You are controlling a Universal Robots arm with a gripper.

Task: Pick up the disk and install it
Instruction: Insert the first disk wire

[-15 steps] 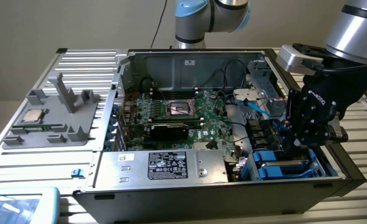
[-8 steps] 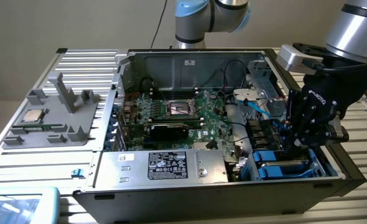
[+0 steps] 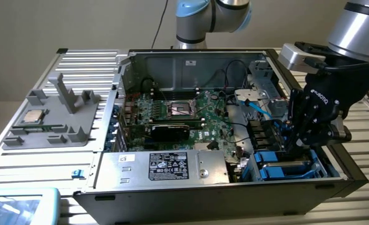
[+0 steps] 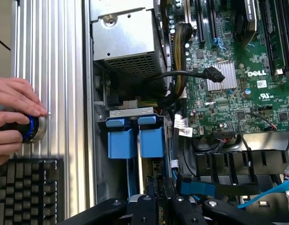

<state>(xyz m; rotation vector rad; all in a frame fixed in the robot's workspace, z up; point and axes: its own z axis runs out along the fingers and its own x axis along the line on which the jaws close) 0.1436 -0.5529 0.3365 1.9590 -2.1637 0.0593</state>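
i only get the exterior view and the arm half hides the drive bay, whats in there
Observer: Two blue carriers stand side by side in the bay, their ends facing the wrist camera.
Operator: anyone near the rig
Observer: Yes, a person's hand is on a round blue-ringed knob beside a black keyboard, outside the case.
Operator: any loose cables
Observer: A black connector on a cable end hangs over the silver heatsink and looks unplugged.
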